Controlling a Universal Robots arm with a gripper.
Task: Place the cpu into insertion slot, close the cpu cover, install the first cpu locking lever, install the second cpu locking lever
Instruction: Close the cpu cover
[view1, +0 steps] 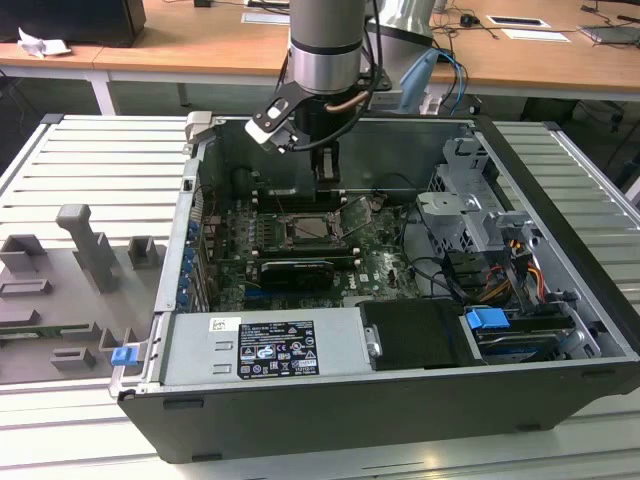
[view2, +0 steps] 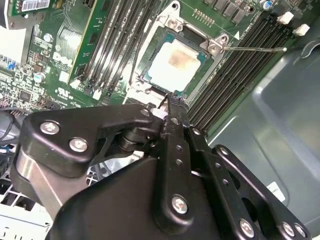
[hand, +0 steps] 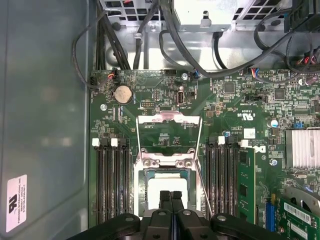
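Black gripper (view2: 172, 103) with bolted linkage arms in the foreground of both wrist views, fingers (hand: 165, 200) pressed together with nothing seen between them. Directly beneath the fingertips: the cpu (view2: 175, 62), dull silvery-beige top up, seated flat inside the insertion slot (view2: 146, 76); contact between tips and chip not discernible. Fingertips positioned over the chip's edge rather than its middle. Beyond the slot from the gripper in the first wrist view: the cpu cover (hand: 168, 119), a silver frame swung open away from the socket, green circuit board (hand: 165, 95) visible through its window. Thin wire locking lever (view2: 255, 48) just beside the slot, not hooked down, angled out over the neighbouring memory slots (view2: 235, 65). Long black memory slots flanking the socket on both sides of the gripper. Round coin battery (hand: 122, 93) further out on the board, past the open cover. Exterior view: arm reaching down into the open computer case (view1: 560, 330), gripper (view1: 327, 172) hanging just above the socket, case lying on a ribbed grey table (view1: 90, 170).
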